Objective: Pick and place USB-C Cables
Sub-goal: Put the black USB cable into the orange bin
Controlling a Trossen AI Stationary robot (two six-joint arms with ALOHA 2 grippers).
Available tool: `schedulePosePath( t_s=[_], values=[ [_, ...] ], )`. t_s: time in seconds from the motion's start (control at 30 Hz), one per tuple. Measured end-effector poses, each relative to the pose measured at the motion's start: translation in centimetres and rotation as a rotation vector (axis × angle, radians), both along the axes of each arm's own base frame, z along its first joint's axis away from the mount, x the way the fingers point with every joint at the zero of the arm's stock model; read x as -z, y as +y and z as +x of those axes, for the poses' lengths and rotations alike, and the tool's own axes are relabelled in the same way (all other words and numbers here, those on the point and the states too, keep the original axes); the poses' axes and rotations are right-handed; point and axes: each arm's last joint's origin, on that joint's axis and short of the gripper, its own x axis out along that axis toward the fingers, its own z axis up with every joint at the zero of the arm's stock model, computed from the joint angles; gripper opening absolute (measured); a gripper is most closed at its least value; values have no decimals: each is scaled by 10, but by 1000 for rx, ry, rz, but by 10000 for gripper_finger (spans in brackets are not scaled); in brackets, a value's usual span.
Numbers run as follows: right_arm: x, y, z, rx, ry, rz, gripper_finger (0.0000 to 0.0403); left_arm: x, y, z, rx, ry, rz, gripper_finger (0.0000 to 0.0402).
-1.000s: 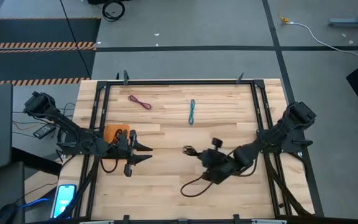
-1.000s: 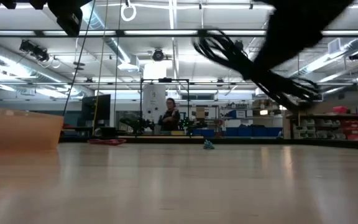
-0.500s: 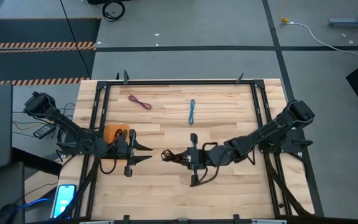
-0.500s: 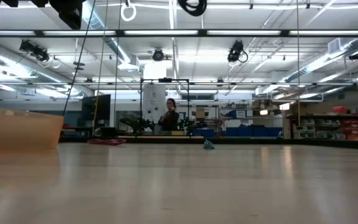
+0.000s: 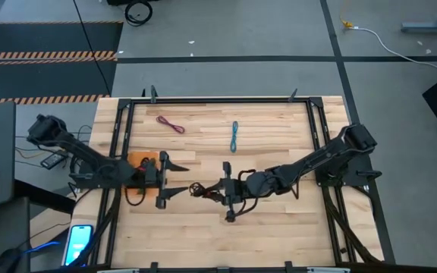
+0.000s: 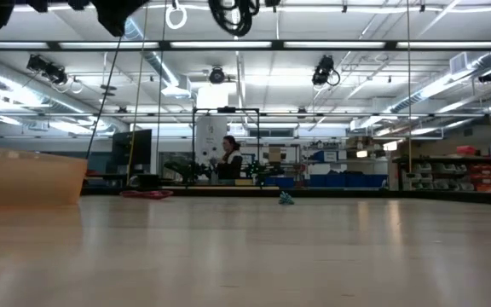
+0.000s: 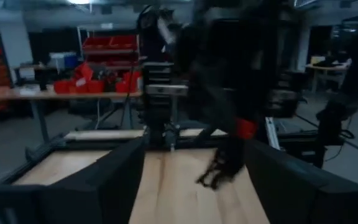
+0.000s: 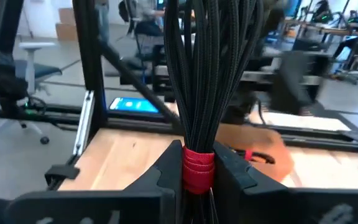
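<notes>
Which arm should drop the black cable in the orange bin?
Right. Its gripper is shut on the black cable mid-table. The left gripper is open and empty beside the orange bin.

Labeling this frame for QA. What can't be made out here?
- Orange bin contents: high view, left arm covers most of it.
- Black cable connectors: right wrist view, bundle runs past the picture's edge above the right gripper.
- Left wrist view: blur smears the approaching arm and cable.
- Low view: maroon cable only a smudge.

The right gripper (image 5: 217, 189) is clamping a black cable bundle (image 5: 200, 189) mid-table, facing the left gripper (image 5: 174, 179). Two cables (image 5: 171, 124) (image 5: 234, 136) are lying farther back.
</notes>
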Motion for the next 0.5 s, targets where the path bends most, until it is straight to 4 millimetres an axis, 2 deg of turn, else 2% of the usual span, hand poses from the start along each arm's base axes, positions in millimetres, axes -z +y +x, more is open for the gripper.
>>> schedulePosePath(
  t_s=[0.13,0.27,0.5],
  values=[
    [12,-5,11,12,26,6,60,3,1,9,53,-24,-27,309],
    [11,-5,21,4,17,11,60,5,-4,20,54,-7,-19,310],
    [10,-1,20,-27,16,8,60,1,-15,35,68,-1,10,310]
  ],
)
